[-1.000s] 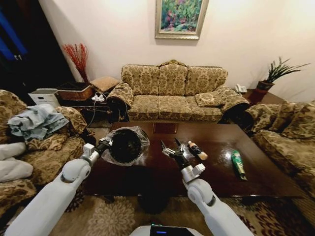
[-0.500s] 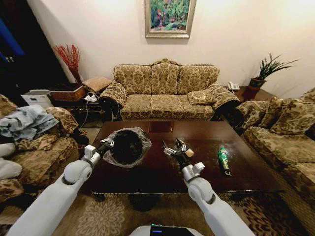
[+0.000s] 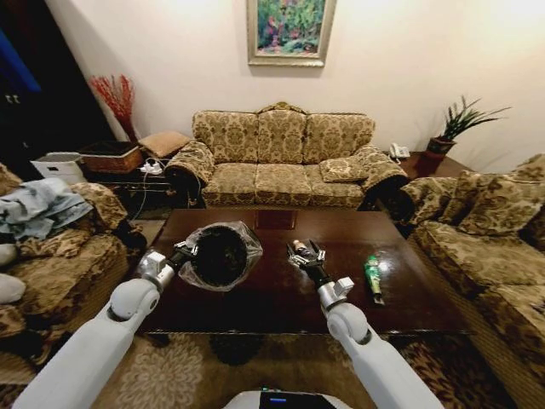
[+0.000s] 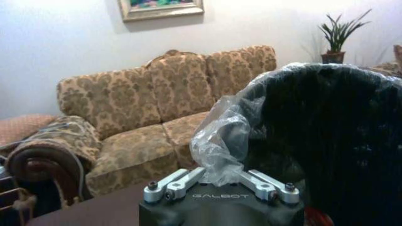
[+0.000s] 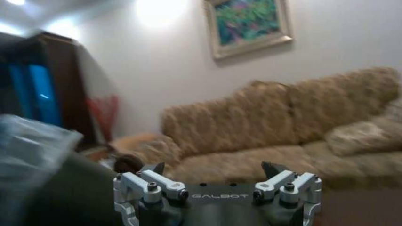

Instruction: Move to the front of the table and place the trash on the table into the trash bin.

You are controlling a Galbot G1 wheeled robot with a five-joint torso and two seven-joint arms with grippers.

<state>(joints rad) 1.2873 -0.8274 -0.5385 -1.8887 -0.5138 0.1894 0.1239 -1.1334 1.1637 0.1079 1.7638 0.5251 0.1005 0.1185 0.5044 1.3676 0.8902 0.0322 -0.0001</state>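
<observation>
Held up over the near left part of the table [image 3: 400, 294]: the bin [image 3: 218, 254], black, lined with a crinkly clear bag, mouth tilted toward the robot. Clamped on its rim and bag by the left gripper [image 3: 181, 252], fingers closed; in the left wrist view, bag plastic bunched between the fingers [image 4: 172, 183] of the left gripper [image 4: 221, 181] and the bin [image 4: 326, 141] bulking just beyond.

Raised above the table's near middle, just right of the bin: the right gripper [image 3: 308, 256], fingers spread apart and empty. Same spread plain in the right wrist view, right gripper [image 5: 213, 172] with nothing between the fingertips [image 5: 154, 168].

On the table, just behind the right gripper: a dark bottle [image 3: 300, 248], partly hidden by the fingers. Farther right on the table, near its right edge: a green bottle [image 3: 372, 273] lying on its side, well apart from the bin.

Beyond the table's far edge: a patterned sofa [image 3: 281, 162] against the wall, a painting [image 3: 288, 30] above it. Right of the table, another sofa [image 3: 494, 256]; past the far right corner, a potted plant [image 3: 456, 128].
</observation>
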